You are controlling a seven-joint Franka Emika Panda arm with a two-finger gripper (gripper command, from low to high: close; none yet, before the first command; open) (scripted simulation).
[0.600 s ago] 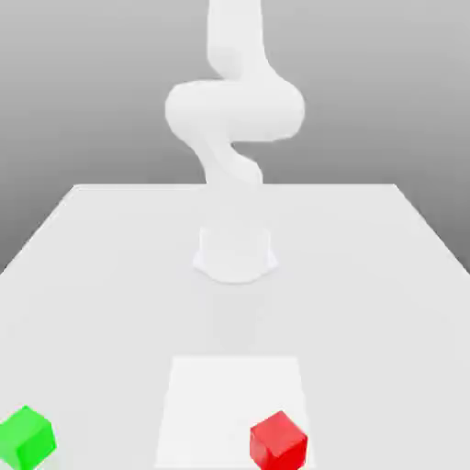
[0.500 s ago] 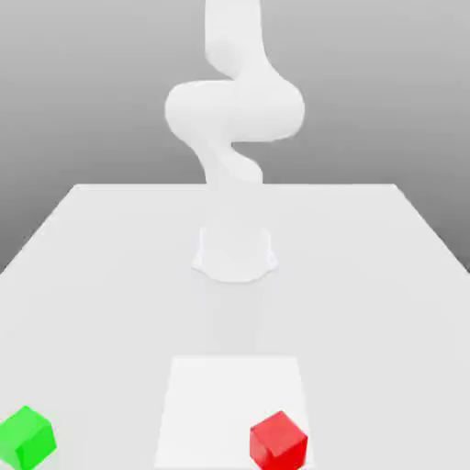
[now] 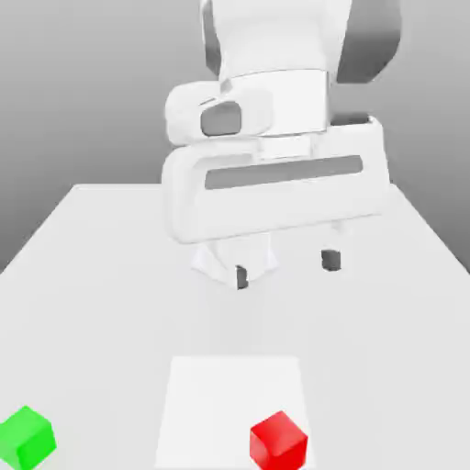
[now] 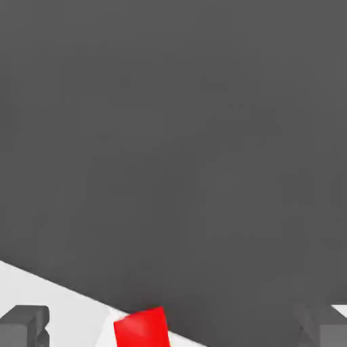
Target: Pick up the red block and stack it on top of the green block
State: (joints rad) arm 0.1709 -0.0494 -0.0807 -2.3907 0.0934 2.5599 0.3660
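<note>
Fingers (image 3: pixel 286 268) wide apart, empty, hanging above the worktop (image 3: pixel 110 312); presumably spread to straddle 1 red block (image 3: pixel 278 442). Green block (image 3: pixel 27 439) well apart, likely leaving grasp room.

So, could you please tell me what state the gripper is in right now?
Gripper: open, its two fingers wide apart with nothing between them, above the table.

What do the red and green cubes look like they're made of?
Both the red cube and the green cube look like smooth, fairly matt plastic: flat, even color, clean edges and no visible grain. Painted wood is possible too; the look doesn't settle it.
</note>
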